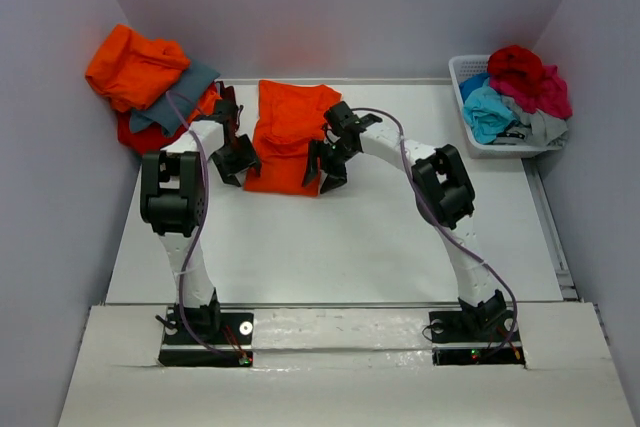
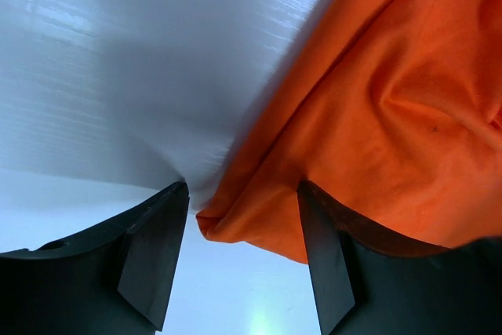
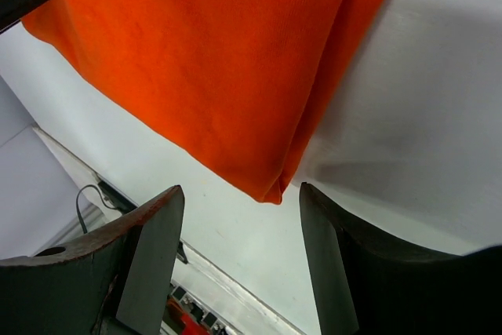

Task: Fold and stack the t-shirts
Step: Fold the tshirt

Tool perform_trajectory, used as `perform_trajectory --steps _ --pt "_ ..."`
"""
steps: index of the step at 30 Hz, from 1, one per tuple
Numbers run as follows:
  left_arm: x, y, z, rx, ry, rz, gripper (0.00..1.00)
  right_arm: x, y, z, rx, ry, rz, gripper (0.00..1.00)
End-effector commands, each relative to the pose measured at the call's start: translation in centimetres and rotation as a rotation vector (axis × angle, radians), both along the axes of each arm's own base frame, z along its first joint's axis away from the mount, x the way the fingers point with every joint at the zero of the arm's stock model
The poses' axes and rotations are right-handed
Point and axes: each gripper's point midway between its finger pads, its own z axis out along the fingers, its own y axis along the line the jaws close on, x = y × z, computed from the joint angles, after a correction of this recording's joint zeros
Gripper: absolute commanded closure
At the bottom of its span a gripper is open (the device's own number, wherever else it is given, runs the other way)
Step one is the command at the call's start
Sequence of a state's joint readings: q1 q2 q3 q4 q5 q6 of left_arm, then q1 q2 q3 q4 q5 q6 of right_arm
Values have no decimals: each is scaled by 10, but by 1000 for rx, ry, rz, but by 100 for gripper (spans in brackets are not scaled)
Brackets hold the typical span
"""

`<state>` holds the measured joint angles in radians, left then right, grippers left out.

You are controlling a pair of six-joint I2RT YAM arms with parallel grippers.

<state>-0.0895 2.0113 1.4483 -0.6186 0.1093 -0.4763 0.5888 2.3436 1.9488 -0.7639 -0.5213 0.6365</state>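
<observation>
The left arm (image 1: 188, 267) and right arm (image 1: 468, 262) are built alike: white tubular links joined by bulky black joint housings (image 1: 172, 192). Each stands on a squat black base (image 1: 205, 335), where small red and green specks show (lights or connectors, too small to tell). A thin purplish-grey cable (image 1: 402, 142) loops loosely along each arm. The left end effector (image 1: 236, 161) and right end effector (image 1: 328, 169) are black all over. Seen close from the wrists, the fingers (image 2: 153, 260) are matte black with flat, wedge-shaped, dark grey inner faces. One bears a small round hole (image 3: 51, 251) near its root.
</observation>
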Motion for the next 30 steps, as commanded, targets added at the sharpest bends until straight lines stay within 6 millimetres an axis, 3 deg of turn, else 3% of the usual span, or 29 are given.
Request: perform_trajectory --steps 1,7,14,19,26,28,30 --pt "4 -13 -13 -79 2 -42 29 -3 8 4 53 8 -3 34" --pt "-1 -25 -23 -152 23 -61 30 -7 5 -5 43 27 -8 34" --pt "-16 -22 -29 -136 58 -51 30 -4 10 -10 64 37 -28 34" --pt "-33 -20 -31 -136 92 -35 31 -3 13 -13 76 47 -42 34" --pt "-61 -27 -29 -189 134 -28 35 -5 14 -18 84 64 -58 43" --pt "-68 -30 -27 -209 143 -32 39 -6 13 -17 85 64 -59 48" --pt "-74 -35 -24 -241 148 -35 54 -8 11 -12 83 61 -63 53"
